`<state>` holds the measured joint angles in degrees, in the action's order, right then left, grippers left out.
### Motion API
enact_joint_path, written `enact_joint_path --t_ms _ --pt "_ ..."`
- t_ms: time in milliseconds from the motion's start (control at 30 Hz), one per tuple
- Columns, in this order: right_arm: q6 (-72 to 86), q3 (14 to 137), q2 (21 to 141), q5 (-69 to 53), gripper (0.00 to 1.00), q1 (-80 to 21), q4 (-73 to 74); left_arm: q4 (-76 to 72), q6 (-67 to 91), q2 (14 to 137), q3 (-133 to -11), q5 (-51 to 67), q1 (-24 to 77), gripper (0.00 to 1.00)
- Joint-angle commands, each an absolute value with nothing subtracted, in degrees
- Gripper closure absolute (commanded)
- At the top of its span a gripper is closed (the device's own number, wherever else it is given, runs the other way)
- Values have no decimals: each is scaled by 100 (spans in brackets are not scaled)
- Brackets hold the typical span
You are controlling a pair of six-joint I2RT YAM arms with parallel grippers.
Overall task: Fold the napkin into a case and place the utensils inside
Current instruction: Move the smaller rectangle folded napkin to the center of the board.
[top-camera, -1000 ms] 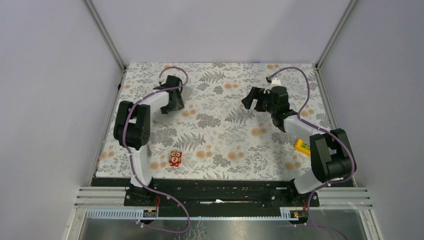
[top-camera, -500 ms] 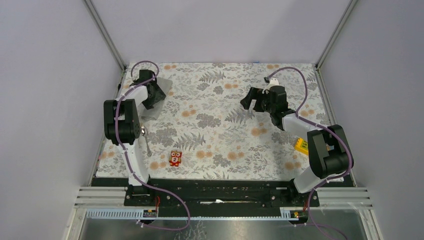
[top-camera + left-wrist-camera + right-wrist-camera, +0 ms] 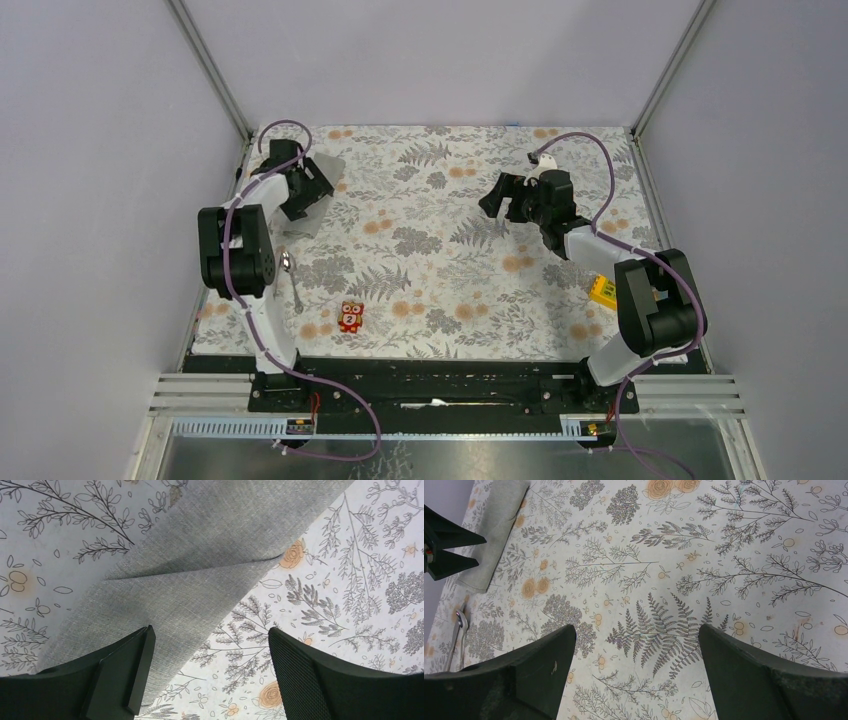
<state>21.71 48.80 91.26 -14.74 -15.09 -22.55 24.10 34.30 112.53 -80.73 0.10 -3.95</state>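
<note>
Left claw [image 3: 209, 635] shifts left to the far-left corner of the tabletop [image 3: 450, 290], apart over plain grey cloth napkin [image 3: 200, 580]; right claw [image 3: 636, 635] apart, empty. Risk: pinching one layer undoes the fold.

We note a red toy figure [image 3: 350, 317] near the floral counter's [image 3: 440, 290] front edge, a yellow studded block [image 3: 603, 292] far right.

The napkin [image 3: 200, 580] is matt light-grey cloth with a fine, visible weave and one soft crease. The table [image 3: 350, 570] under it wears a smooth printed floral cover with a dull finish. The left arm's fingers [image 3: 125, 675] are matt black plastic, one faced with a fine dotted texture. The right arm's fingers [image 3: 524, 680] are matt black too, faintly grainy. The spoon [image 3: 291, 280] is shiny silver metal. The yellow block [image 3: 603, 291] looks plastic.
</note>
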Motion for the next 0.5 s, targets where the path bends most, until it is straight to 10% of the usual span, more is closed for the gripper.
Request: enact_joint_path --t_ms 0,467 --pt "2217 5063 9132 -1629 0 -1492 -2427 2369 3295 11187 -8025 406 -572 10" --pt "2216 5027 9063 -1657 0 -1494 -2452 1449 4409 11657 -7393 1467 248 9"
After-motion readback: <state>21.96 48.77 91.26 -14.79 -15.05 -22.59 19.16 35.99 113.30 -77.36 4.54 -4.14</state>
